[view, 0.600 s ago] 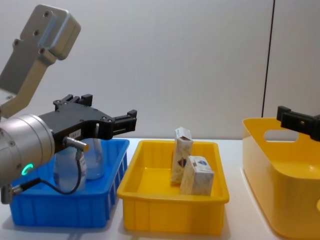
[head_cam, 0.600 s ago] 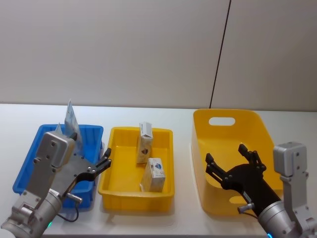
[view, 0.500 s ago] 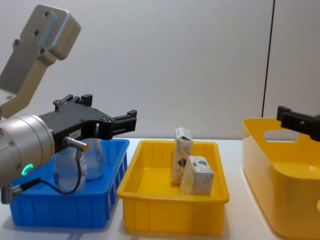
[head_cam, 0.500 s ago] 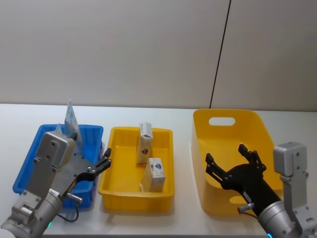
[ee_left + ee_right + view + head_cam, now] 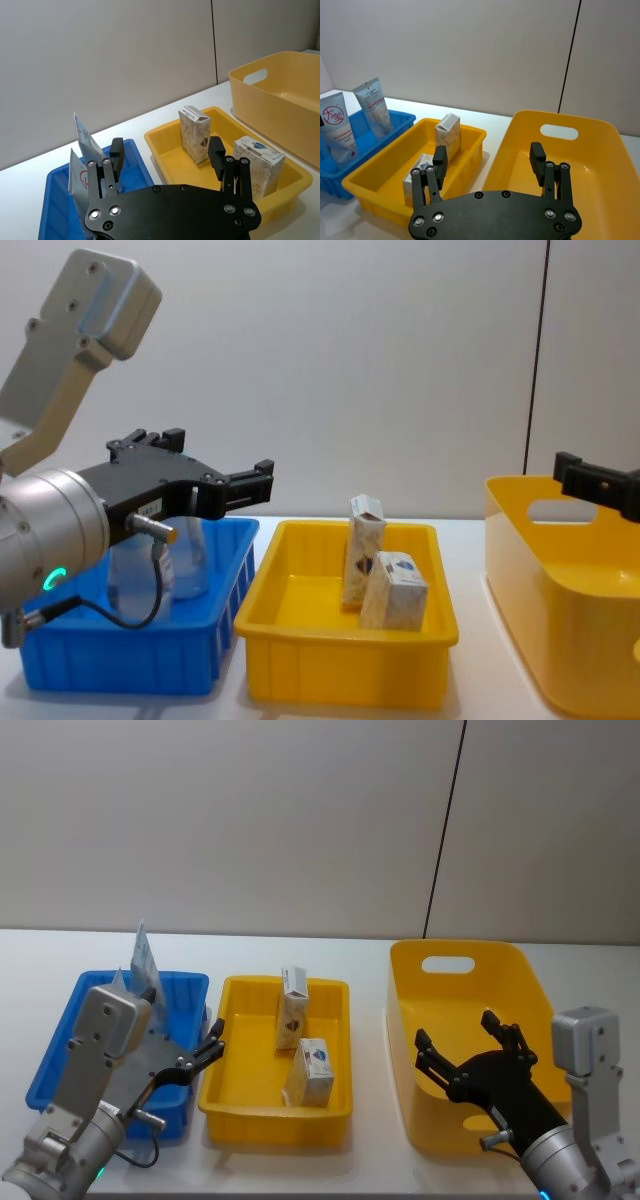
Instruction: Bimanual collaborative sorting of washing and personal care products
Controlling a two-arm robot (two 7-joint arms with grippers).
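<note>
Two cream cartons with a dark blue emblem stand in the shallow yellow tray (image 5: 222,1065): a tall carton (image 5: 292,1008) at the back and a squat carton (image 5: 314,1072) in front of it. Two pale tubes with red print (image 5: 143,965) stand upright in the blue bin (image 5: 58,1055), also seen as tubes (image 5: 370,102) from the right wrist. My left gripper (image 5: 213,1042) hovers open over the blue bin's right side, holding nothing. My right gripper (image 5: 466,1040) hangs open above the big yellow basket (image 5: 525,975), also holding nothing.
The three containers stand in a row on a white table (image 5: 370,1160), close together, blue at the left and the deep handled basket at the right. A plain wall with a dark vertical seam (image 5: 445,830) rises behind.
</note>
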